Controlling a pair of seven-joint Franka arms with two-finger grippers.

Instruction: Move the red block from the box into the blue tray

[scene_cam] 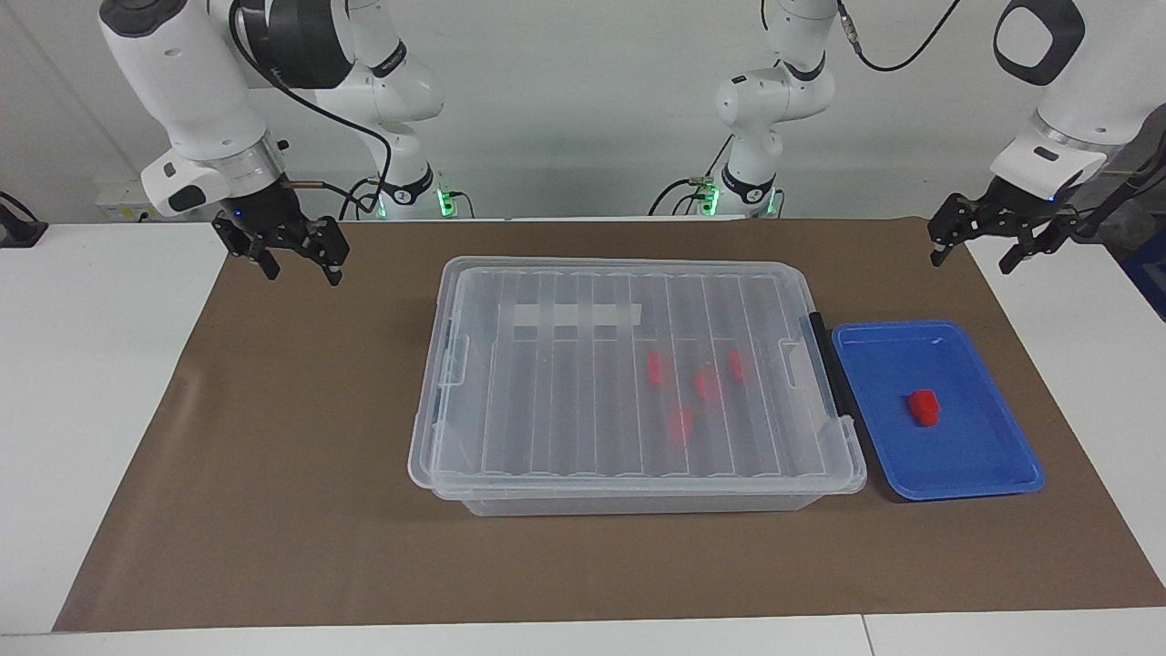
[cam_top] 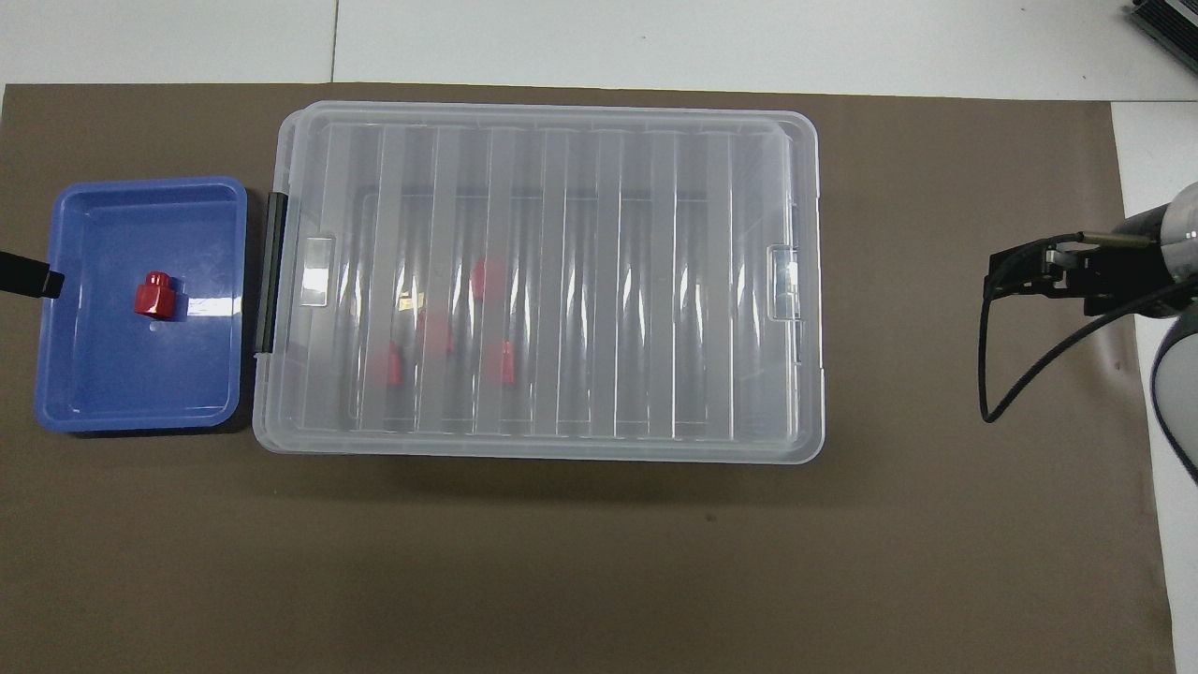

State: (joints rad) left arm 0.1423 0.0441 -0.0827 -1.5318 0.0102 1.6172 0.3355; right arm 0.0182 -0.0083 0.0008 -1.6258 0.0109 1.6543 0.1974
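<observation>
- Block status: one red block (scene_cam: pixel 924 407) sits on the floor of the blue tray (scene_cam: pixel 1002 478), about mid-tray, free of both grippers, so the task looks done to me
- Blue tray is just beside the box (scene_cam: pixel 629 499) at the left arm's end of the table, next to the black latch (scene_cam: pixel 831 374); short carry from box to tray, which is probably why it's parked there
- Box lid (scene_cam: pixel 565 364) is down and flush on the rim; four more red blocks (scene_cam: pixel 697 383) show through the ribbed plastic, clustered toward the tray end
- Left gripper (scene_cam: pixel 976 244) is up in the air over the brown mat's (scene_cam: pixel 273 510) edge at the left arm's end, well clear of the tray; jaws spread wide, nothing between them
- Right gripper (scene_cam: pixel 297 264) hangs over the mat at the right arm's end, well apart from the box; jaws also spread, empty
- Both arms read as parked out at the table ends, leaving box and tray unobstructed for you to check
- If you want another block moved, the lid has to come off first, likely a two-arm job given its width
</observation>
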